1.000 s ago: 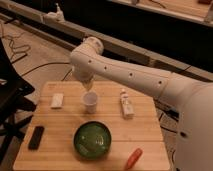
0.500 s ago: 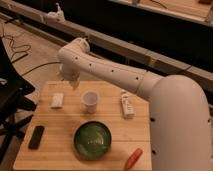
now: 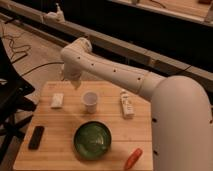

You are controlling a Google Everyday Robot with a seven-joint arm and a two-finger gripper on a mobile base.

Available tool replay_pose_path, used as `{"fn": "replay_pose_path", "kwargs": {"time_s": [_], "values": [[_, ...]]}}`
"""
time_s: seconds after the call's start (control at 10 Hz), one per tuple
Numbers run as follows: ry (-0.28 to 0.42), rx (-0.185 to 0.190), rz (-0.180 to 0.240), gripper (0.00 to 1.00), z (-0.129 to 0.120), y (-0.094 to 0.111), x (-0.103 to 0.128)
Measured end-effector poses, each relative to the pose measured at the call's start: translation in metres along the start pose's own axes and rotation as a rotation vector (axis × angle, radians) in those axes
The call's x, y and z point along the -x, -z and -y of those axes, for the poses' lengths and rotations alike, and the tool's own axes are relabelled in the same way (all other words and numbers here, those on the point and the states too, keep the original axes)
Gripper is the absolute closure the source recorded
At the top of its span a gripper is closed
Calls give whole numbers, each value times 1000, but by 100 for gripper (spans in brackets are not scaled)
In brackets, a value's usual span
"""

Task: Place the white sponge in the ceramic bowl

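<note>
The white sponge (image 3: pixel 57 100) lies flat on the wooden table (image 3: pixel 55 150), at its far left. The green ceramic bowl (image 3: pixel 92 140) sits at the front middle and holds nothing. My white arm reaches in from the right and bends down over the table's back left edge. My gripper (image 3: pixel 75 84) hangs at the arm's end, above and just right of the sponge and left of the cup. It is mostly hidden by the wrist. It is not touching the sponge.
A small translucent white cup (image 3: pixel 90 101) stands between the sponge and a white labelled bottle (image 3: pixel 126 104) lying on its side. A black rectangular device (image 3: pixel 36 137) lies at the front left and an orange-red object (image 3: pixel 133 158) at the front right. A black chair (image 3: pixel 10 100) stands left of the table.
My arm has swung left, from above the cup to the table's back left, and the gripper end is now well above the sponge. The objects on the table have not moved.
</note>
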Motion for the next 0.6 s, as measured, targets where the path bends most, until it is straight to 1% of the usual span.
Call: {"fn": "replay_pose_path", "kwargs": {"time_s": [0.3,0.4,0.5,0.6], "values": [[-51,-53,65,35,6,-21,5],[-59,-72,83,35,9,-27,5],[-62,-98,112,35,15,-36,8],[-58,-113,137,35,19,-45,11]]}}
